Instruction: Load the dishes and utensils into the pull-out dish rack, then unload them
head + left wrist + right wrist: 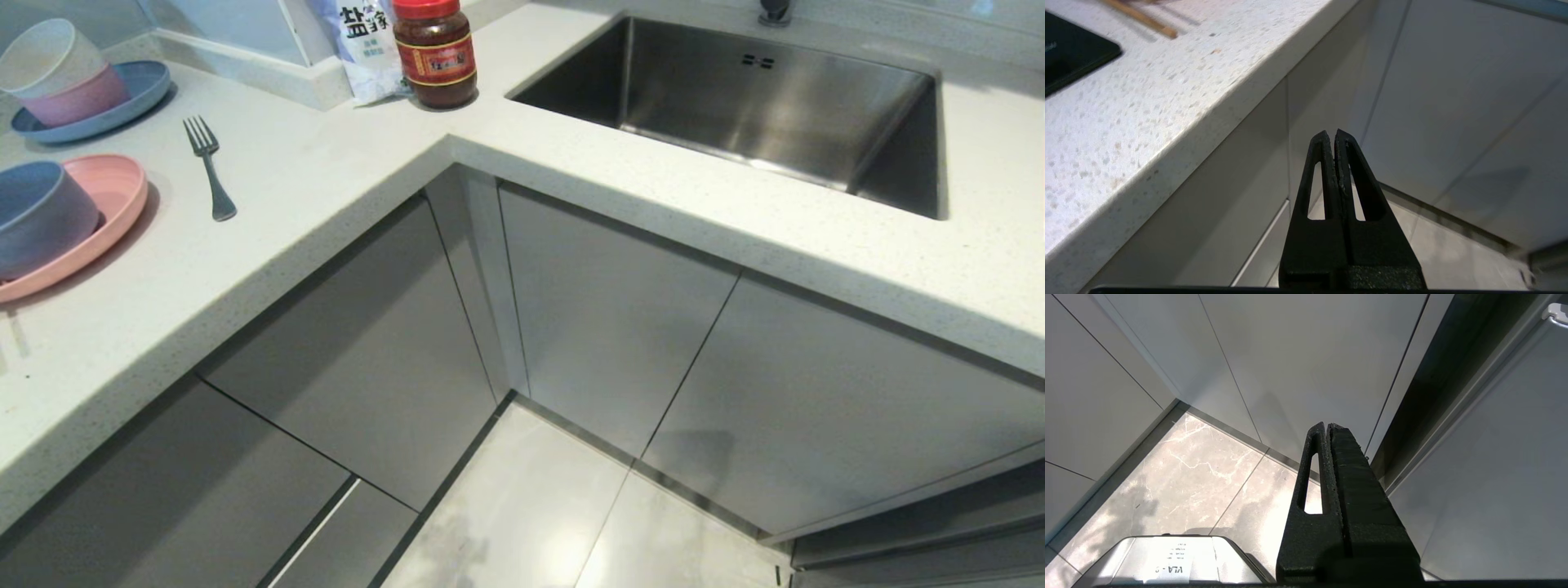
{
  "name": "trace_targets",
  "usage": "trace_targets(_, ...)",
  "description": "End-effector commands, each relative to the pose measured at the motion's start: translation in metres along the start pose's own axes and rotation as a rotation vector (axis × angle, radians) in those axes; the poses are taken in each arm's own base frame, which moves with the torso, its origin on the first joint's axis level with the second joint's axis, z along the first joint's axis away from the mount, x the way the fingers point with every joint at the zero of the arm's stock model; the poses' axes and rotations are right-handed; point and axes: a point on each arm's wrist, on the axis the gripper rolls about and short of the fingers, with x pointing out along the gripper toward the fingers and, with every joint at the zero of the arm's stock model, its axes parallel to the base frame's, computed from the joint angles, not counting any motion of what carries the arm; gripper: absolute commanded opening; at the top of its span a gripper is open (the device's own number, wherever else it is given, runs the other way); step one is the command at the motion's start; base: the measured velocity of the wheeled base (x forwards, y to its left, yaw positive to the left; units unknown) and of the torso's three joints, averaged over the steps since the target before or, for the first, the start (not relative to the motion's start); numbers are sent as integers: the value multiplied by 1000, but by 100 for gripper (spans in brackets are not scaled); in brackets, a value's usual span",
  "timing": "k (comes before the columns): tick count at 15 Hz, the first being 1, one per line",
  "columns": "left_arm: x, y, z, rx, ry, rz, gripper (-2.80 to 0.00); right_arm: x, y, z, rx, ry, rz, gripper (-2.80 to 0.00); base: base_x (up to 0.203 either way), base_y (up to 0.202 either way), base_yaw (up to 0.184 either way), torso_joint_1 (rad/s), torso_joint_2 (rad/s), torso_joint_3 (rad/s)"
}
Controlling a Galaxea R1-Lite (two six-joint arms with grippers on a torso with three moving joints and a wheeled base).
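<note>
Lying flat, fork [209,167]: tines toward wall, handle toward counter [326,212] edge.

Two plates [114,196] [135,98], three bowls [41,214] [77,100] [45,55], one fork [210,166], one jar [435,53]

My left pincer [1334,136] is matt black plastic, its pads [1341,179] rough and grainy. The white speckled stone countertop [343,196] looks smooth, the grey flat cabinet fronts [612,318] satiny. The small steel fork [209,166] gleams; the brushed steel sink [775,98] shines softly. The blue-grey bowl [37,214] looks matt.
</note>
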Motion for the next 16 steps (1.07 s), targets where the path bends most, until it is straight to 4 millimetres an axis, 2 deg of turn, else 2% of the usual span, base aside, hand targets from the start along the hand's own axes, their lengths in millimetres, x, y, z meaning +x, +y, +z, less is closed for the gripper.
trace_targets(1,12,1,-25,9,-43,35,-280,0,0,0,0,-3,0,-280,0,0,0,0,0,0)
trace_targets(6,27,2,-74,22,12,45,-280,0,0,0,0,-3,0,-280,0,0,0,0,0,0)
trace_targets(10,26,2,-86,10,140,28,-280,0,0,0,0,-3,0,-280,0,0,0,0,0,0)
trace_targets(16,26,1,-85,18,140,22,-280,0,0,0,0,-3,1,-280,0,0,0,0,0,0)
